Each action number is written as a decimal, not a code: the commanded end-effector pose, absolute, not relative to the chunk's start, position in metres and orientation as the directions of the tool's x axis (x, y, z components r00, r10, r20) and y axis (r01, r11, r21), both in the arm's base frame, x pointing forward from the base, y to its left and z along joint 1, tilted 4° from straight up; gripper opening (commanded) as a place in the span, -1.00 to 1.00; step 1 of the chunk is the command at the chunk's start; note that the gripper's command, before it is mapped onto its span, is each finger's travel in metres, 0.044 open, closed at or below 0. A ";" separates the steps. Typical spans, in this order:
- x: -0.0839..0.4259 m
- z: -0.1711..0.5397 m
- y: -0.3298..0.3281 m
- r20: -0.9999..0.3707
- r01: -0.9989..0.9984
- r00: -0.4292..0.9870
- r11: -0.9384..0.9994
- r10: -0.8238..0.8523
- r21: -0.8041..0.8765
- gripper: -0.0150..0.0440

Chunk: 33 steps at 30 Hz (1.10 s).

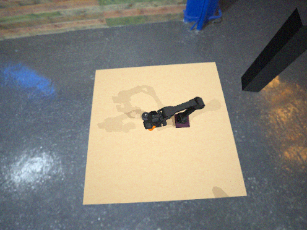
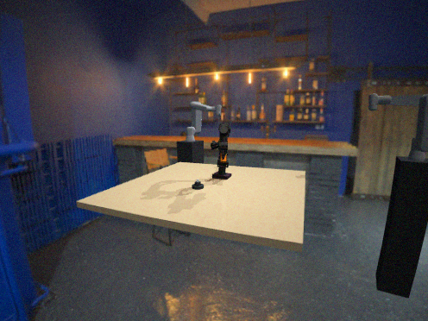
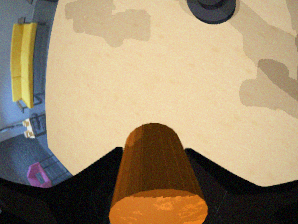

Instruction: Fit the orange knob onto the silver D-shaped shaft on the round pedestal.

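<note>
The orange knob [image 1: 151, 128] [image 2: 223, 160] [image 3: 156, 167] is held in the air above the table. My gripper [image 3: 153, 153] is shut on it, with a dark finger on each side. The knob's underside and hole are hidden. The dark round pedestal [image 1: 145, 116] [image 2: 198, 186] [image 3: 216, 16] stands on the table, beside the gripper in the top view and at the top edge of the wrist view, away from the knob. The small shaft [image 2: 197, 181] stands up at its middle; its flat side cannot be made out.
The tan table [image 1: 161, 167] [image 2: 259, 207] [image 3: 100, 90] carries the arm's purple base [image 1: 182, 125] [image 2: 222, 176]. The arm's shadows fall across the table around the pedestal. A black column [image 1: 272, 59] [image 2: 401, 224] stands off the table.
</note>
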State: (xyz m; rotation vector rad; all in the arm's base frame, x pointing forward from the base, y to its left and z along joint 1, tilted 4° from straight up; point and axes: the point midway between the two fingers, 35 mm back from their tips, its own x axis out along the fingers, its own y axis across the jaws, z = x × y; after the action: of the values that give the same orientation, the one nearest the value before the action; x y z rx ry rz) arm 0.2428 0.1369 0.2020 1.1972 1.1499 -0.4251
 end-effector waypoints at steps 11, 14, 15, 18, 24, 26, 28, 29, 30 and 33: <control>0.238 0.230 0.127 -0.682 0.629 0.626 0.272 0.379 0.729 -0.49; 0.236 0.236 0.124 -0.634 0.588 0.664 0.248 0.395 0.770 -0.49; 0.236 0.238 0.124 -0.618 0.574 0.677 0.240 0.400 0.783 -0.49; 0.234 0.243 0.122 -0.580 0.540 0.704 0.221 0.411 0.812 -0.49; 0.234 0.243 0.122 -0.571 0.533 0.709 0.217 0.413 0.818 -0.49; 0.233 0.242 0.122 -0.559 0.522 0.718 0.210 0.416 0.827 -0.49; 0.233 0.242 0.121 -0.542 0.507 0.728 0.202 0.420 0.838 -0.49; 0.233 0.241 0.121 -0.534 0.500 0.733 0.198 0.422 0.843 -0.49; 0.233 0.241 0.121 -0.526 0.493 0.737 0.194 0.424 0.848 -0.49; 0.232 0.240 0.121 -0.494 0.465 0.755 0.178 0.431 0.867 -0.49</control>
State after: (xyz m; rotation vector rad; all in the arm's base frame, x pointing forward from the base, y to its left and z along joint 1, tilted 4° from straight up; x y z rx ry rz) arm 0.2327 0.1209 0.2373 1.4165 0.8139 -0.0626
